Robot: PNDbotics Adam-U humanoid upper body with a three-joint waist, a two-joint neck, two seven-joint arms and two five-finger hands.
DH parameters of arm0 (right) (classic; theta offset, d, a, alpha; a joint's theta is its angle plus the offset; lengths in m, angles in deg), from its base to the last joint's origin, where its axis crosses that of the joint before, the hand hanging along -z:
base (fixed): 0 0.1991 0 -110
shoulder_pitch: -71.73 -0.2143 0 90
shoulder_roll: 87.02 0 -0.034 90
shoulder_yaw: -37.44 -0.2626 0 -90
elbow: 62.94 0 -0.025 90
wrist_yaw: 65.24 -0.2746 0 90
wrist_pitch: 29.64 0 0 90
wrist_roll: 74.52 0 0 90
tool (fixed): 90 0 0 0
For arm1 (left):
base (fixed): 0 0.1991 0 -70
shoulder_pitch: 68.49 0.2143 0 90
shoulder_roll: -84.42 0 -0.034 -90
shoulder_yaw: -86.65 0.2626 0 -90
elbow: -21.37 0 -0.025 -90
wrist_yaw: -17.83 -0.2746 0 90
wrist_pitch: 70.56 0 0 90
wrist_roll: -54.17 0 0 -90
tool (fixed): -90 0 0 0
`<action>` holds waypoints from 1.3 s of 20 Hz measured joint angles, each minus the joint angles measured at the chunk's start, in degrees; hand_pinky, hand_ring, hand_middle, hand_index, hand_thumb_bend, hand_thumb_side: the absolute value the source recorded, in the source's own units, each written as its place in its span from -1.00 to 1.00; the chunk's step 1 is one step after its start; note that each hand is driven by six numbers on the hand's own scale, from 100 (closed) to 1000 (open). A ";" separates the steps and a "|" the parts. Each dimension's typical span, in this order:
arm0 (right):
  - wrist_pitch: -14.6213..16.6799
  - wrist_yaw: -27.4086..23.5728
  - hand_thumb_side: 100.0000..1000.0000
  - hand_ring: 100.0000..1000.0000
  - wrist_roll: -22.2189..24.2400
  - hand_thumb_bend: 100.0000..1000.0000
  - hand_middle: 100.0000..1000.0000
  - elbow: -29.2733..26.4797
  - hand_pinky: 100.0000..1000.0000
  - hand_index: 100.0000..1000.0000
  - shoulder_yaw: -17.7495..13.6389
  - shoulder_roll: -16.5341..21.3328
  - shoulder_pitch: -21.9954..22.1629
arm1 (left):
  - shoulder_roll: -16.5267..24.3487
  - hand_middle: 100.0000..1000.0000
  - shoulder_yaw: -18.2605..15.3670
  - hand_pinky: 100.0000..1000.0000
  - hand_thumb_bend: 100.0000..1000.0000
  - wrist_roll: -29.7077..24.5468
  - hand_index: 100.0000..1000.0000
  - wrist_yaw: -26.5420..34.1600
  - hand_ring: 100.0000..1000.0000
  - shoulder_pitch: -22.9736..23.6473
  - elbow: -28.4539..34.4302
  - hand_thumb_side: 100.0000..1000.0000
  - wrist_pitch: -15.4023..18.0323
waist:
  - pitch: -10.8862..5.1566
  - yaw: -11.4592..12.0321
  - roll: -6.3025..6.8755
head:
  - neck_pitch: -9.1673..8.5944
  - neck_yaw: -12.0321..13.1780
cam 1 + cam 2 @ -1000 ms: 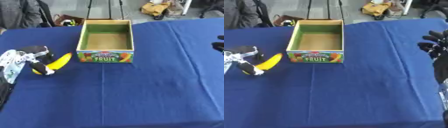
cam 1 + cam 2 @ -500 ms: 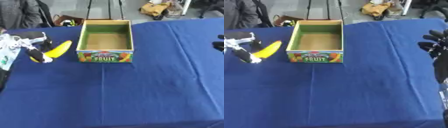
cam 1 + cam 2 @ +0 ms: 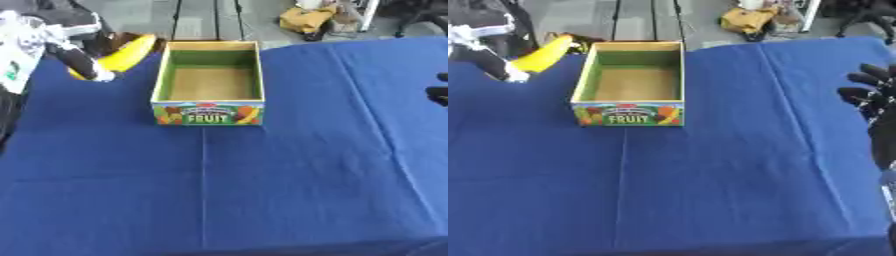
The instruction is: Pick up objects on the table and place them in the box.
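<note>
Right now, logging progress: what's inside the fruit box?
Nothing: the fruit box shows only its bare brown floor. The banana is outside, in the left hand.

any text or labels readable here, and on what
"FRUIT": on the front panel of the box, in large letters.
A smaller line above it on the same panel: too blurred to read.
Nothing else legible.

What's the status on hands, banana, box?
Left hand shut on banana, raised left of box. Right hand idle, open. Box empty, nothing in the way.
</note>
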 measured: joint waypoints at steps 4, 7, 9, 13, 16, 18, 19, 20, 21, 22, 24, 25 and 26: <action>0.06 -0.01 0.86 0.29 0.07 -1.00 0.34 0.02 0.59 0.58 0.00 -0.01 0.00 | -0.86 -0.21 -0.01 0.36 -0.46 1.95 -0.01 -2.63 -0.08 -0.15 -1.82 -0.40 0.96 | 0.00 0.01 -0.07 | 0.00 0.14; 0.06 -0.01 0.86 0.29 0.07 -1.00 0.34 0.03 0.59 0.58 0.00 -0.01 0.00 | -0.87 -0.15 -0.01 0.41 -0.49 2.71 0.06 -3.58 -0.01 -0.19 -2.53 -0.41 1.48 | 0.00 0.01 -0.07 | 0.00 0.17; -0.05 -0.04 0.86 0.29 0.28 -1.00 0.34 0.03 0.59 0.58 0.32 -0.37 -0.56 | -1.03 -0.15 -0.09 0.41 -0.49 3.37 0.06 -4.18 -0.01 -0.92 -2.66 -0.41 1.24 | 0.51 -1.07 -0.07 | -0.17 0.80; -0.40 -0.17 0.86 0.29 1.12 -1.00 0.34 0.03 0.59 0.58 1.09 -0.99 -1.51 | -5.87 -0.16 -0.14 0.41 -0.50 6.18 0.06 -7.05 -0.01 -4.98 -5.18 -0.41 -1.13 | 1.22 -5.36 0.78 | -0.84 2.86; -0.58 -0.20 0.86 0.29 1.40 -1.00 0.34 0.04 0.59 0.58 1.32 -1.07 -1.81 | -8.47 -0.16 -0.11 0.41 -0.51 8.91 0.06 -9.73 -0.02 -5.58 -6.90 -0.40 -2.34 | 1.22 -5.59 0.92 | -1.05 3.53; -0.55 -0.22 0.86 0.29 1.50 -1.00 0.34 0.04 0.59 0.58 1.41 -1.21 -2.01 | -9.21 -0.16 -0.11 0.41 -0.52 10.77 0.05 -11.57 -0.02 -5.59 -7.90 -0.41 -2.33 | 1.22 -5.60 0.91 | -1.07 3.70; -0.53 -0.23 0.86 0.29 1.53 -1.00 0.34 0.04 0.59 0.58 1.42 -1.32 -2.01 | -9.46 -0.16 -0.11 0.41 -0.52 11.68 0.05 -12.49 -0.02 -5.60 -8.34 -0.41 -2.17 | 1.22 -5.60 0.91 | -1.08 3.72; -0.52 -0.24 0.86 0.29 1.56 -1.00 0.34 0.04 0.59 0.58 1.42 -1.40 -2.01 | -9.66 -0.16 -0.12 0.41 -0.50 12.55 0.05 -13.43 -0.02 -5.60 -8.84 -0.40 -1.95 | 1.22 -5.60 0.91 | -1.08 3.73; -0.50 -0.25 0.86 0.29 1.59 -1.00 0.34 0.04 0.59 0.58 1.42 -1.45 -2.01 | -9.90 -0.16 -0.15 0.41 -0.50 13.39 0.05 -14.42 -0.02 -5.60 -9.32 -0.40 -1.66 | 1.22 -5.60 0.91 | -1.09 3.73; -0.49 -0.26 0.86 0.29 1.63 -1.00 0.34 0.05 0.59 0.58 1.42 -1.46 -2.01 | -10.06 -0.16 -0.20 0.41 -0.51 14.09 0.05 -15.35 -0.02 -5.60 -9.75 -0.39 -1.36 | 1.22 -5.61 0.91 | -1.10 3.73; -0.52 -0.26 0.86 0.29 1.69 -1.00 0.34 0.05 0.59 0.58 1.42 -1.47 -2.01 | -10.45 -0.15 -0.56 0.41 -0.52 15.30 0.06 -17.29 -0.01 -5.60 -10.51 -0.38 -0.78 | 1.22 -5.62 0.91 | -1.10 3.74; -0.52 -0.26 0.86 0.29 1.70 -1.00 0.34 0.06 0.59 0.58 1.42 -1.47 -2.01 | -10.62 -0.14 -0.82 0.41 -0.52 15.84 0.07 -18.20 -0.01 -5.60 -10.89 -0.38 -0.55 | 1.22 -5.64 0.91 | -1.11 3.75; -0.53 -0.26 0.86 0.29 1.72 -1.00 0.34 0.06 0.59 0.58 1.42 -1.47 -2.01 | -10.86 -0.14 -1.08 0.41 -0.51 16.36 0.08 -19.14 0.00 -5.59 -11.26 -0.37 -0.31 | 1.22 -5.66 0.91 | -1.12 3.75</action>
